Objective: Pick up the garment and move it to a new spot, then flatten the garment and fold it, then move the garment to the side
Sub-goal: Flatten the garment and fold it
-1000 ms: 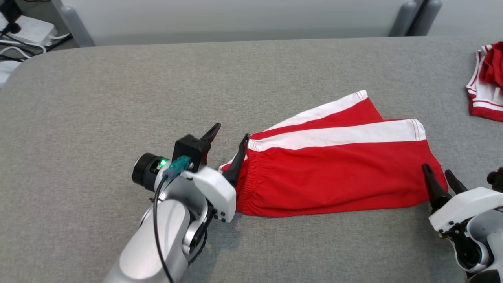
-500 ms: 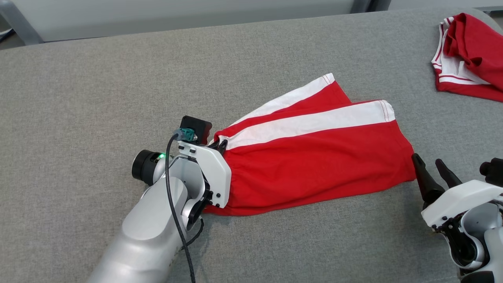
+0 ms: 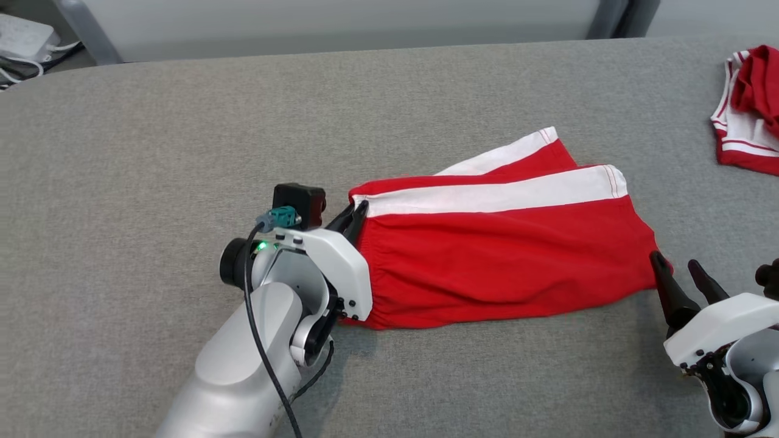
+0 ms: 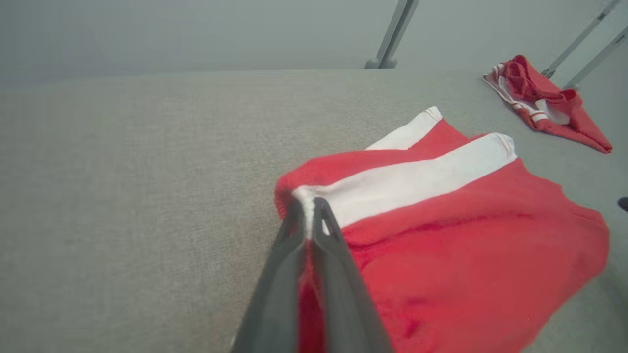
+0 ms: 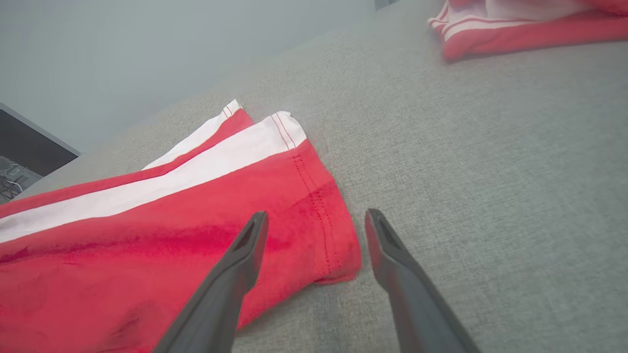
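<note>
Head view: red soft-cloth shorts with white side stripes (image 3: 505, 255) lie mid-bench, waistband gathered, hems stitched. Left gripper (image 3: 358, 213) jaws pressed together, pinching the waistband corner. Right gripper (image 3: 674, 261) jaws spread at the hem corner. Grey woven bench (image 3: 152, 152) open leftward; crumpled red-and-white garment (image 3: 748, 115) at far right edge.

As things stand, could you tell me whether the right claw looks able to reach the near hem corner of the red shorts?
Probably yes. The right claw is open, and the hem corner of the red shorts lies on the grey surface right at its fingertips, with nothing between them.
</note>
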`<state>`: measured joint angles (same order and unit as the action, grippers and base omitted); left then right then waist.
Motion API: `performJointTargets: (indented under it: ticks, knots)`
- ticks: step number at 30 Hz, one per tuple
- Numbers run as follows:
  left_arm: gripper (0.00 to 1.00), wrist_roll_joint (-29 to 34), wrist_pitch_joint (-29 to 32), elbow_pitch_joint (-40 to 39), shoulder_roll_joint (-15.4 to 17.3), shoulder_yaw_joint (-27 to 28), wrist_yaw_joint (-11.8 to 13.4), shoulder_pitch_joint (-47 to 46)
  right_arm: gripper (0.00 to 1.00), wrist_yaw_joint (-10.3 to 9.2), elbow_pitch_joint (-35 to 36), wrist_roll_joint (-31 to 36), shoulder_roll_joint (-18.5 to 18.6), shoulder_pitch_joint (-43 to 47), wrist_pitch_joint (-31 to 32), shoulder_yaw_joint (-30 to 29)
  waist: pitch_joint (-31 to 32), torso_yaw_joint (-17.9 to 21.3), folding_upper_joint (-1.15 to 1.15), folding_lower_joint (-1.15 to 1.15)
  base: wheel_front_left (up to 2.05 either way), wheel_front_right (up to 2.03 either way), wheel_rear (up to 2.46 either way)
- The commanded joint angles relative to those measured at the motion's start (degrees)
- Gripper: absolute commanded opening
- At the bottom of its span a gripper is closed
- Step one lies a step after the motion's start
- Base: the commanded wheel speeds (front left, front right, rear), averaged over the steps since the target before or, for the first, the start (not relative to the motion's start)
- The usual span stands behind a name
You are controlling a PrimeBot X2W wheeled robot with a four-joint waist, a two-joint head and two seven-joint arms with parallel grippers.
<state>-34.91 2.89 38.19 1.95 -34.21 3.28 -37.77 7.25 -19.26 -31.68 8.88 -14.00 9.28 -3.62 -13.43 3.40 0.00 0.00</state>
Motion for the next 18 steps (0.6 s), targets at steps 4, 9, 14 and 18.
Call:
performJointTargets:
  ticks: [4,9,14,18]
  knots:
    - [0.00,-0.28,-0.79,-4.15,2.27,2.29,2.37,2.18,1.00,0.24,2.78,1.16,0.66,0.92,0.89,-0.09,0.67,-2.80,0.00,0.00,0.00,0.00,0.00]
    - [0.00,-0.91,-0.19,-9.14,3.75,2.66,3.84,5.56,1.00,0.24,4.70,3.29,1.29,0.20,0.41,-0.41,0.59,-5.39,0.00,0.00,0.00,0.00,0.00]
    - [0.07,-1.79,0.13,-11.44,3.62,1.75,2.31,6.68,1.00,0.24,3.46,5.59,2.24,-3.65,-0.26,0.93,0.00,-6.36,0.00,0.00,0.00,0.00,0.00]
    - [0.05,-1.68,0.15,-11.92,3.14,0.61,1.73,6.22,1.00,0.24,0.09,5.96,3.10,-8.99,-0.07,3.81,-0.71,-6.55,0.00,0.00,0.00,0.00,0.00]
